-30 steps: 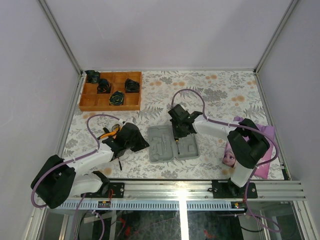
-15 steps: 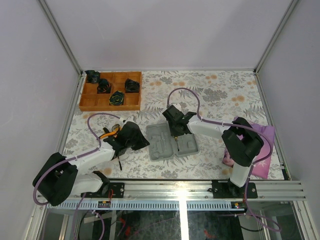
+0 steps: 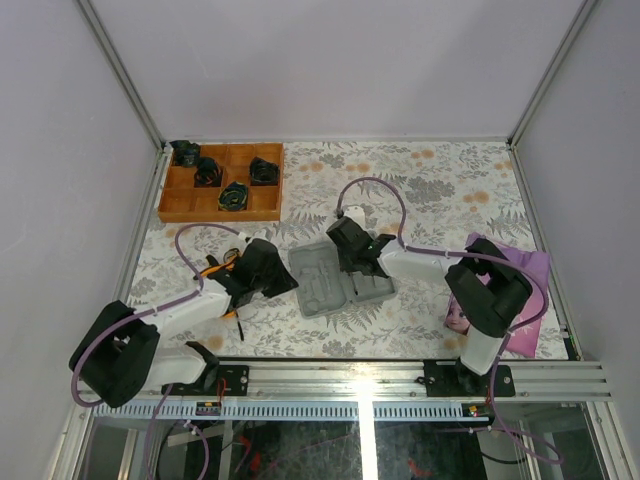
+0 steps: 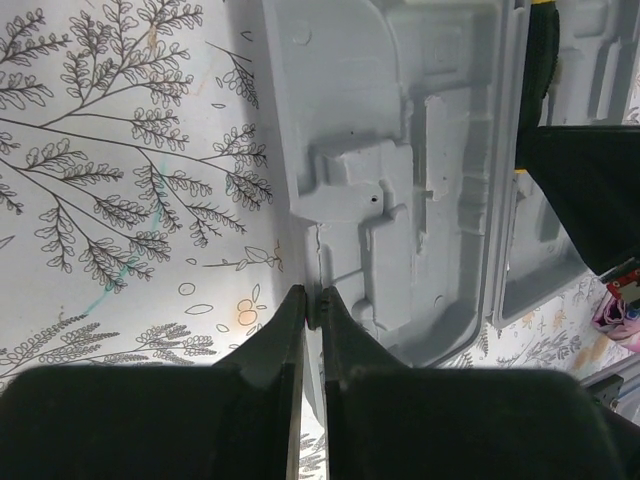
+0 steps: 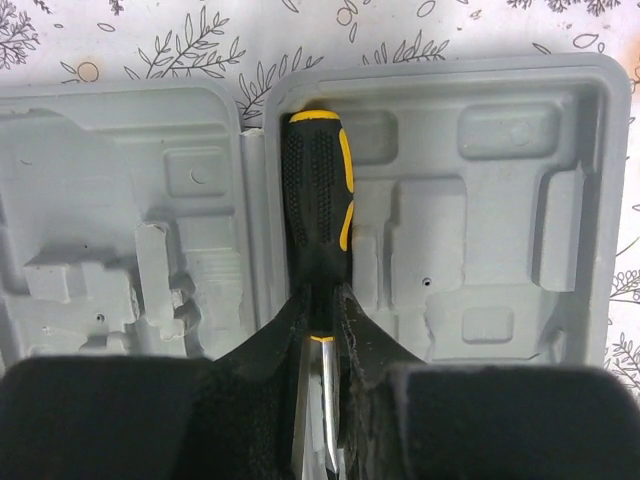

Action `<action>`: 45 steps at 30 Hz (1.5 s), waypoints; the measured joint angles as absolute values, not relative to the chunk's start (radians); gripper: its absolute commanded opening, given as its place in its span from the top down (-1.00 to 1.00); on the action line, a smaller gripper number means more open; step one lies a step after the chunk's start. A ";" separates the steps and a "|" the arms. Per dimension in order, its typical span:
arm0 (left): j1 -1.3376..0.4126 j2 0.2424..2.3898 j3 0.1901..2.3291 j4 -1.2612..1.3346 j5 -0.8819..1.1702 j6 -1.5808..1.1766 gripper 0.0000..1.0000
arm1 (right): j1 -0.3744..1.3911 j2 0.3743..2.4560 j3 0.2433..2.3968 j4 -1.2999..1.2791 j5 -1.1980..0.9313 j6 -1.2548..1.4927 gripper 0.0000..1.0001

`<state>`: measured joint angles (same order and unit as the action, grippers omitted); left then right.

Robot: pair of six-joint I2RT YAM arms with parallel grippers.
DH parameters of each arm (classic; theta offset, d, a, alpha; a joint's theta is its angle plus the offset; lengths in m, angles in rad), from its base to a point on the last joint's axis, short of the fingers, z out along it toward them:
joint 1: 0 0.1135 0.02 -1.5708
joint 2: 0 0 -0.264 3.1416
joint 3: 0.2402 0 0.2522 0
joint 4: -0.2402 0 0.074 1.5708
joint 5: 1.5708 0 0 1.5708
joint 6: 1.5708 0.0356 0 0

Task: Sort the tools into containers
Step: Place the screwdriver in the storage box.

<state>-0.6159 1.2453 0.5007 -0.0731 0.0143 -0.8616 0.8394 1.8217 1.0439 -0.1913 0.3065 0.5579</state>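
Observation:
The grey case (image 3: 325, 285) lies open at the table's middle, its moulded recesses up. My right gripper (image 3: 353, 262) hangs over it, shut on the black-and-yellow screwdriver (image 5: 318, 190) at its neck (image 5: 322, 298). The handle lies in the case's right half (image 5: 490, 210), beside the hinge. My left gripper (image 3: 286, 283) is shut on the case's left rim (image 4: 312, 303). The case (image 4: 400, 150) and the screwdriver (image 4: 541, 60) also show in the left wrist view. The orange-handled pliers (image 3: 214, 268) lie partly under my left arm. A thin black key (image 3: 240, 326) lies near it. The tape measure is hidden.
An orange wooden tray (image 3: 181, 209) with compartments holding black items stands at the back left. A purple pouch (image 3: 524, 262) with a printed face lies at the right, under my right arm. The enclosure's walls ring the flowered tabletop.
My right gripper has moved left and lower over the case with the screwdriver. The case has shifted slightly left and turned. My left gripper stays on its rim.

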 measured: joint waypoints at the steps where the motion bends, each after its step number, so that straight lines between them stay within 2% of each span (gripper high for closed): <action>1: -0.607 1.248 0.505 -0.079 0.020 -0.857 1.00 | 0.840 1.805 1.021 -0.166 0.307 0.566 0.99; 8: -0.586 1.267 0.531 -0.104 0.039 -0.825 1.00 | 0.854 1.705 0.970 -0.218 0.295 0.622 0.73; 15: -0.587 1.262 0.528 -0.106 0.050 -0.822 1.00 | 0.870 1.660 1.000 -0.353 0.275 0.617 0.61; 25: -0.587 1.210 0.485 -0.105 0.048 -0.848 1.00 | 0.863 1.566 1.026 -0.402 0.267 0.609 0.60; 45: -0.589 1.202 0.478 -0.103 0.048 -0.862 1.00 | 0.816 1.689 1.023 -0.349 0.142 0.598 0.69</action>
